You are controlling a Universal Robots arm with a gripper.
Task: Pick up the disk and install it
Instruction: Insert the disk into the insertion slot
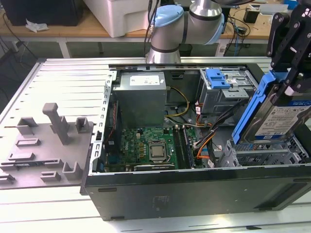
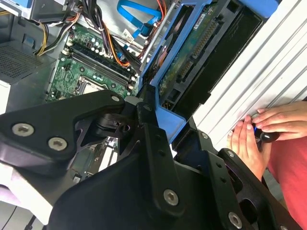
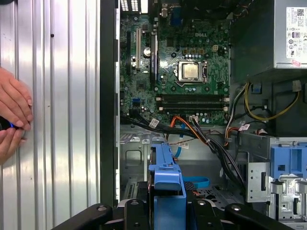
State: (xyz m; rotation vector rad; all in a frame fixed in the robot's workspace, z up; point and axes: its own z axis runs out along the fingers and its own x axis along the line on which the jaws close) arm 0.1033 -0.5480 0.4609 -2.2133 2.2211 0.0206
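Observation:
The disk (image 1: 286,119) is a silver drive with a white-and-blue label in a blue carrier bracket (image 1: 252,104). My gripper (image 1: 290,86) is shut on it at the exterior view's right. It hangs steeply tilted, its lower end at the metal drive cage (image 1: 262,156) inside the open computer case (image 1: 194,187). In the second wrist view the disk's green circuit board side (image 2: 192,57) shows beyond the black gripper (image 2: 160,122). In the first wrist view the carrier's blue edge (image 3: 165,179) sits between the fingers (image 3: 136,211).
Inside the case lie a grey power supply box (image 1: 141,97), the motherboard (image 1: 146,145), orange and black cables (image 1: 204,141) and a second bay with a blue latch (image 1: 217,77). A grey fixture plate (image 1: 43,145) lies on the exterior view's left. A person's hands (image 3: 12,117) rest on the ribbed table.

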